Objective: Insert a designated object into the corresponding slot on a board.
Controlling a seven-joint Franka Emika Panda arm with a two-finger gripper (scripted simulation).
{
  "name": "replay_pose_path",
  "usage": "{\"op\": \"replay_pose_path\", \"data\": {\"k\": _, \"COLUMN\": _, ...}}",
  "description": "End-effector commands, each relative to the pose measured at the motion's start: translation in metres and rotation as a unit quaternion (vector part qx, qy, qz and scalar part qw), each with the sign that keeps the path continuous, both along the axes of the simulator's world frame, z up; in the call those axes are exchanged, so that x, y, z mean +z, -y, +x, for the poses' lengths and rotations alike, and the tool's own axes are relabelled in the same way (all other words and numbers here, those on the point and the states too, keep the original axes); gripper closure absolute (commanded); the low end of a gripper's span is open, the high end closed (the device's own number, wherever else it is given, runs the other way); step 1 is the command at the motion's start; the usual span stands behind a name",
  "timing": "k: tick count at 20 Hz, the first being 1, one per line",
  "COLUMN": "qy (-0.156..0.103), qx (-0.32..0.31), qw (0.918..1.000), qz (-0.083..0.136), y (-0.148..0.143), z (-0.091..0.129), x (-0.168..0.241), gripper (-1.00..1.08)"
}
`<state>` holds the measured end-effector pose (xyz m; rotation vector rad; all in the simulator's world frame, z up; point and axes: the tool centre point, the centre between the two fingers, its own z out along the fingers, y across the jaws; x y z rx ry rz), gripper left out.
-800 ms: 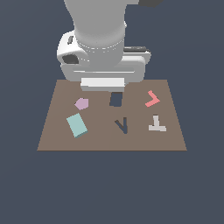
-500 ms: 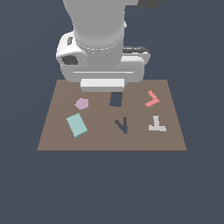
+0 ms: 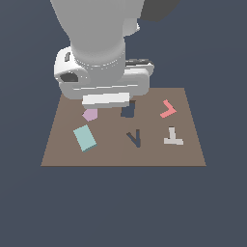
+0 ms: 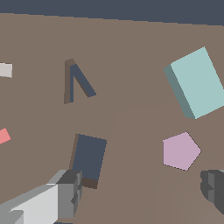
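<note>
The teal block, the designated object, lies flat and turned at an angle on the brown board towards the exterior view's left. It also shows in the wrist view, apart from both fingers. The dark rectangular slot sits mid-board, partly behind the arm; the wrist view shows the slot empty beside one grey finger. My gripper is open wide and holds nothing, hovering above the board between slot and lilac pentagon.
A lilac pentagon lies just past the teal block, close to the other finger. A dark V-shaped cutout, a red angled piece and a grey T piece lie towards the exterior view's right.
The arm has shifted towards the exterior view's left and slightly lower, so the hand now partly covers the lilac pentagon. The pieces on the board have not moved.
</note>
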<state>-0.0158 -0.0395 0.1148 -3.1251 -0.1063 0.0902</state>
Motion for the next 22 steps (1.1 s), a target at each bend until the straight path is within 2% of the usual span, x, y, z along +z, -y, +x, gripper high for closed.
{"op": "replay_pose_path", "data": {"k": 1, "qy": 0.002, "qx": 0.019, "qw": 0.9998, "qz": 0.0, "y": 0.009, "z": 0.004, "x": -0.006, "gripper": -0.92}}
{"op": "replay_pose_path", "data": {"k": 8, "qy": 0.012, "qx": 0.092, "qw": 0.9957, "qz": 0.0, "y": 0.038, "z": 0.026, "x": -0.027, "gripper": -0.92}}
{"op": "replay_pose_path", "data": {"k": 15, "qy": 0.021, "qx": 0.165, "qw": 0.9861, "qz": 0.001, "y": 0.064, "z": 0.053, "x": -0.048, "gripper": -0.92}}
{"op": "replay_pose_path", "data": {"k": 22, "qy": 0.027, "qx": 0.212, "qw": 0.9768, "qz": 0.001, "y": 0.077, "z": 0.074, "x": -0.06, "gripper": -0.92}}
